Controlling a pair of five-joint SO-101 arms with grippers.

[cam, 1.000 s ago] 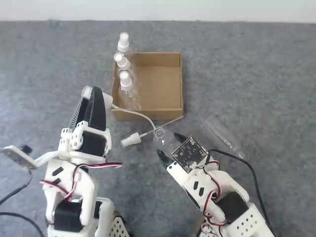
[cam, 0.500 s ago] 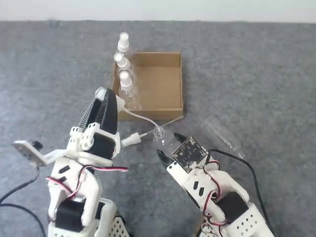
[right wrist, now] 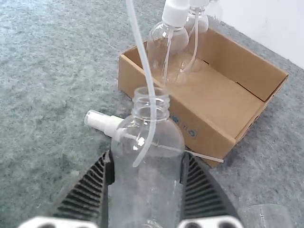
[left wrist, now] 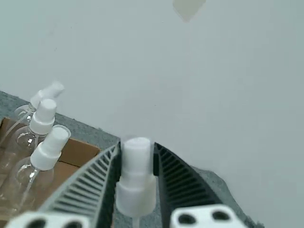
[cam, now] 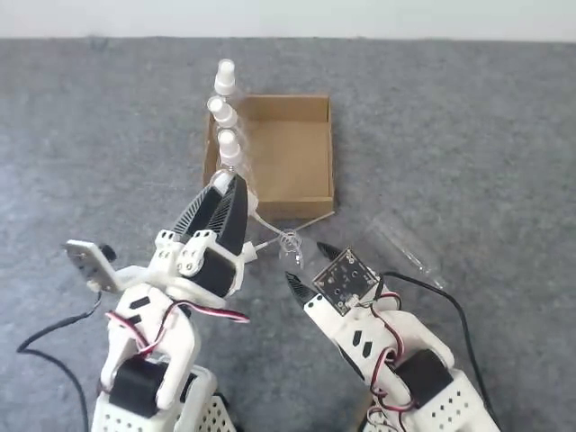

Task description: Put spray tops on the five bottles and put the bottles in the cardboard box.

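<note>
Just in front of the cardboard box [cam: 292,153], over the grey carpet [cam: 477,135], your two grippers meet.

- Your right gripper [right wrist: 147,168] pinches an open bottle [right wrist: 148,137] upright. One jaw is pressed to each side of the clear body.
- Your left gripper [left wrist: 137,151] is clamped on a white spray top [left wrist: 136,175], held between its ribbed jaws.
- A thin dip tube [right wrist: 141,80] curves down from that top, and its lower end sits inside the open bottle's neck. The top itself is well above and off to one side of the neck, not seated.
- A second spray top [right wrist: 101,121] lies on the carpet just beside the held bottle. Its tube runs behind the bottle toward the box.
- Three capped bottles [cam: 232,153] stand in a row at the box's left wall. You cannot tell whether the farthest one is inside the box.
- A fifth bottle [cam: 405,245], with no top, lies on its side on the carpet. It is to the right of your right gripper and apart from the box.
</note>
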